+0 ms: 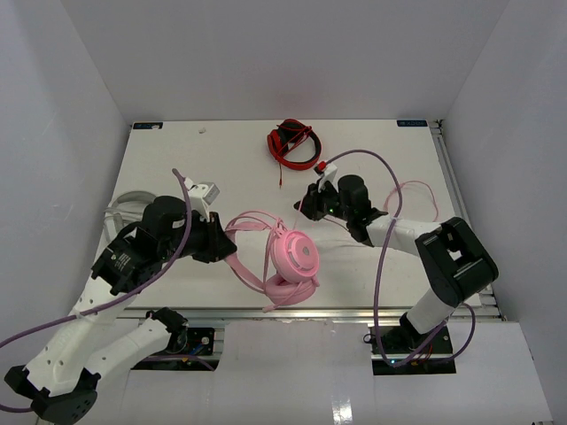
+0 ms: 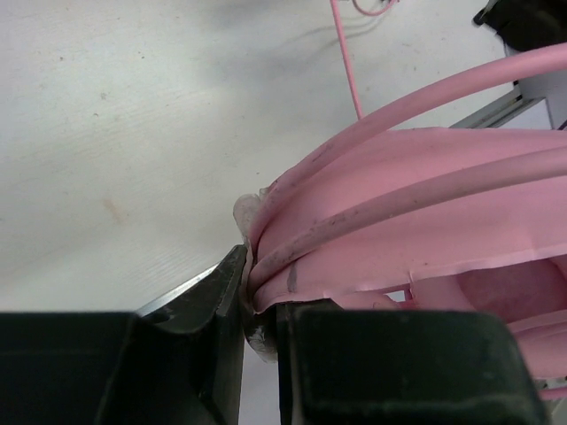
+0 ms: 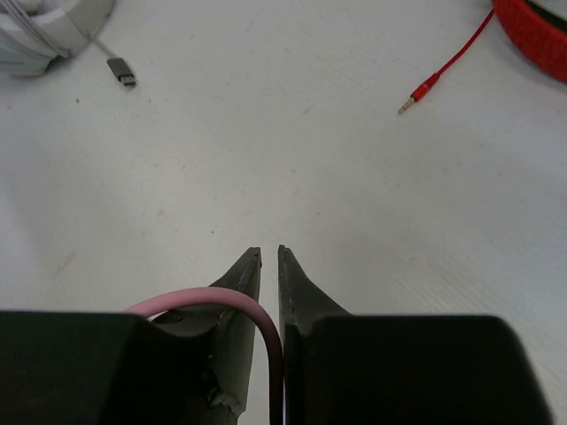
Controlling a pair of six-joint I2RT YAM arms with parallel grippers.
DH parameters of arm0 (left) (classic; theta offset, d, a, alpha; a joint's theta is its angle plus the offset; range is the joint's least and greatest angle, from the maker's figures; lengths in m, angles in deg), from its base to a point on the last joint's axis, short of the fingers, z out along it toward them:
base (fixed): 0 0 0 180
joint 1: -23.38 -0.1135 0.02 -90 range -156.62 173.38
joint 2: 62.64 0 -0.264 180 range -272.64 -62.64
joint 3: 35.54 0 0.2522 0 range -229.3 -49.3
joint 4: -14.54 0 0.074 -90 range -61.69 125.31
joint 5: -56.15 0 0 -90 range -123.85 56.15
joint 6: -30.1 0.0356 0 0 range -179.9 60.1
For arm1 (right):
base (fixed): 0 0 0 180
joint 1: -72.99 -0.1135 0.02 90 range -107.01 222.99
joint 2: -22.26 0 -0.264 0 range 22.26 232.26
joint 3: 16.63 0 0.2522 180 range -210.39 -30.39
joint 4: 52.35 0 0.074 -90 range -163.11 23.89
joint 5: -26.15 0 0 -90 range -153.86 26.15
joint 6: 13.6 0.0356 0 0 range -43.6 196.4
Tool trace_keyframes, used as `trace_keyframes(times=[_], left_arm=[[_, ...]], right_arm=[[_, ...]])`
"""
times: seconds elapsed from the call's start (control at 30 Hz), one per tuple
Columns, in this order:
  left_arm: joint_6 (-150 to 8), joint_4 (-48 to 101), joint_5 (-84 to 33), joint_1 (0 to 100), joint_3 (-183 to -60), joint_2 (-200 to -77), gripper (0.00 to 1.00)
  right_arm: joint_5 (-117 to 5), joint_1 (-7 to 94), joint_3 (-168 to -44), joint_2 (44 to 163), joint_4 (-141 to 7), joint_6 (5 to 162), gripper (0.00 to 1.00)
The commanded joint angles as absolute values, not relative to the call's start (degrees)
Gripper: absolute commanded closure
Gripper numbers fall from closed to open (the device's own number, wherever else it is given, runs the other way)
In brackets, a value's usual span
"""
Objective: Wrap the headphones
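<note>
Pink over-ear headphones (image 1: pixel 292 257) are clamped at the seemingly stiff headband (image 2: pixel 425 239) by the left gripper (image 2: pixel 261 292), their limp thin cable (image 3: pixel 213 295) pinched by the right gripper (image 3: pixel 270 257).

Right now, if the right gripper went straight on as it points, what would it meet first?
Probably just bare table; the right gripper points between the red jack plug and the grey plug, both well aside. Depth is unclear.

Clipped and covered
Right wrist view: the white headphones (image 3: pixel 44 34) are cut off at 11 o'clock, the red headphones (image 3: pixel 539 27) at 1 o'clock, and the pink cable (image 3: pixel 213 299) disappears inside the right gripper (image 3: pixel 269 255) at 6 o'clock.
</note>
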State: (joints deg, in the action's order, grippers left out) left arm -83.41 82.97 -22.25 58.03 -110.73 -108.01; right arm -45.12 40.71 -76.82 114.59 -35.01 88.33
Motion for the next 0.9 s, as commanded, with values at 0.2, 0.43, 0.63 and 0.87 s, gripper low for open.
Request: trace_keyframes(times=[0.2, 0.43, 0.63, 0.87], left_arm=[[-77.74, 78.84, -29.69, 58.75, -110.21, -118.82, 1.0], [-79.62, 82.04, -49.16, 63.29, -112.61, -128.77, 1.0], [-82.06, 82.75, -57.2, 68.69, -114.95, -133.21, 1.0], [-85.67, 88.07, -70.8, 71.41, -118.64, -139.74, 1.0]], right_arm=[[-43.27, 42.49, -100.81, 111.45, -73.15, 79.07, 0.92], [-48.51, 42.4, -114.17, 112.76, -92.88, 74.07, 0.92], [-45.02, 42.4, -119.92, 113.07, -100.19, 72.42, 0.92], [-36.83, 42.04, -119.93, 112.27, -99.48, 74.05, 0.92]])
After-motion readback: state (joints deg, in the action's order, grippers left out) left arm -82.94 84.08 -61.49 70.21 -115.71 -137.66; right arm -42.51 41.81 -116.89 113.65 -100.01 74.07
